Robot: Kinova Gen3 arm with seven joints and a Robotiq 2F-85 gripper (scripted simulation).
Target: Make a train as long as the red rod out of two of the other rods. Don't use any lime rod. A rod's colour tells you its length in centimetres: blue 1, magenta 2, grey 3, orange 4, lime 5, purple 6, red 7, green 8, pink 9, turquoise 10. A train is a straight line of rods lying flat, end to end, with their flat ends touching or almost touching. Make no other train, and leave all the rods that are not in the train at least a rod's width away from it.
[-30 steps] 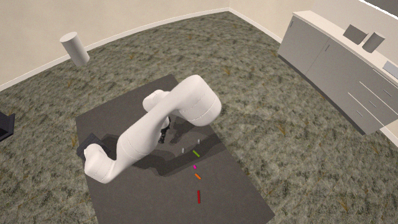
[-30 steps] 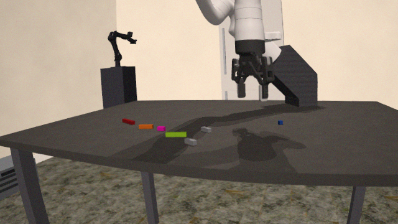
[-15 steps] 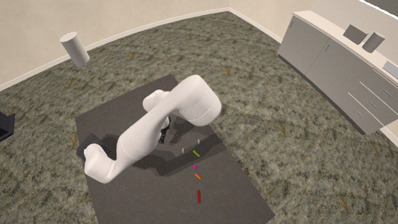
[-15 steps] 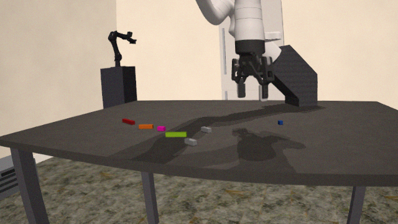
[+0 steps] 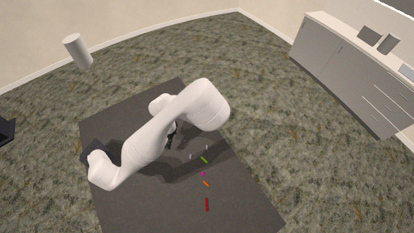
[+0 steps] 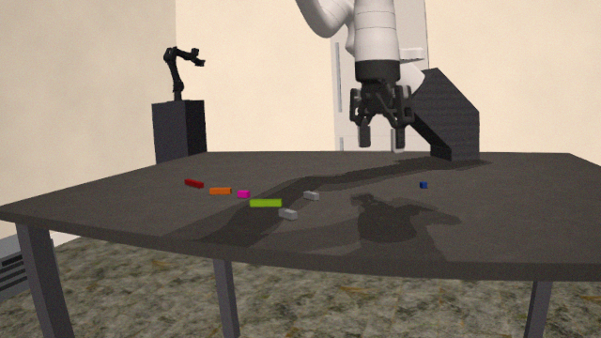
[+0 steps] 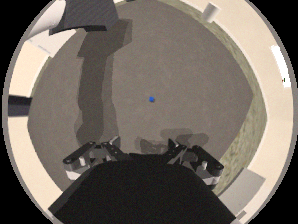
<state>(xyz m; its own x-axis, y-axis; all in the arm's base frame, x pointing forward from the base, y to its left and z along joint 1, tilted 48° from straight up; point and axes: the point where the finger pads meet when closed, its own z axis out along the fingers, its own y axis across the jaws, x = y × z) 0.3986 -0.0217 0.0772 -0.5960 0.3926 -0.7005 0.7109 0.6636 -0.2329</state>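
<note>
The top view looked steeply down from high above, taking in most of the table (image 5: 226, 207) and surrounding floor. The exterior view sat low and near, roughly level with the table (image 6: 493, 244) edge, facing the arm. The wrist view pointed straight down past the gripper (image 7: 141, 156). Top and exterior views shared the row of rods.
</note>
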